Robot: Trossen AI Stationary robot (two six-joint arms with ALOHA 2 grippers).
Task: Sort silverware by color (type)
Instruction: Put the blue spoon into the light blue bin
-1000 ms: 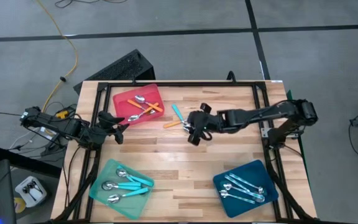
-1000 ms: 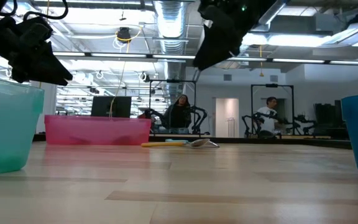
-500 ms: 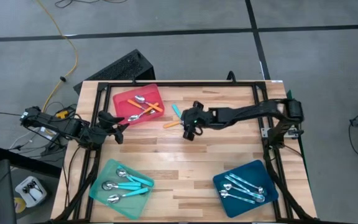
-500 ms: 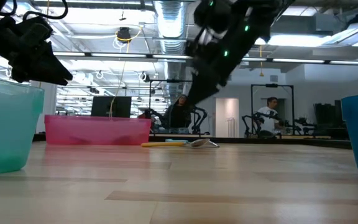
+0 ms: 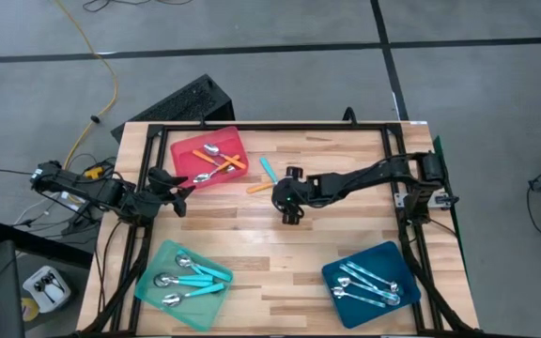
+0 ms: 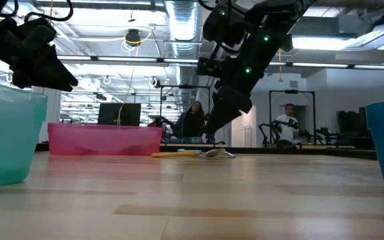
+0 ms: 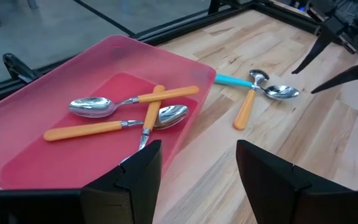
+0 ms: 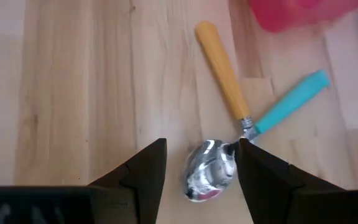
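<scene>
Right gripper out over the middle of the wooden table, fingers half open and empty, poised just above the shiny bowl of the turquoise-handled spoon lying loose on the boards; not touching it as far as can be seen. Crossed with that spoon at the neck, an orange-handled spoon, both just beside the red tray. Inside the red tray, three more orange spoons, overlapping one another. Left gripper parked near the table's left edge, just beside the red tray's near corner, fingers likewise half open and holding nothing. In the mint-green tray at the near left, a cluster of turquoise spoons. In the dark-blue tray at the near right, several pale blue spoons. Seen from table height, right gripper hanging low over the loose pair, with a person seated in the room beyond
</scene>
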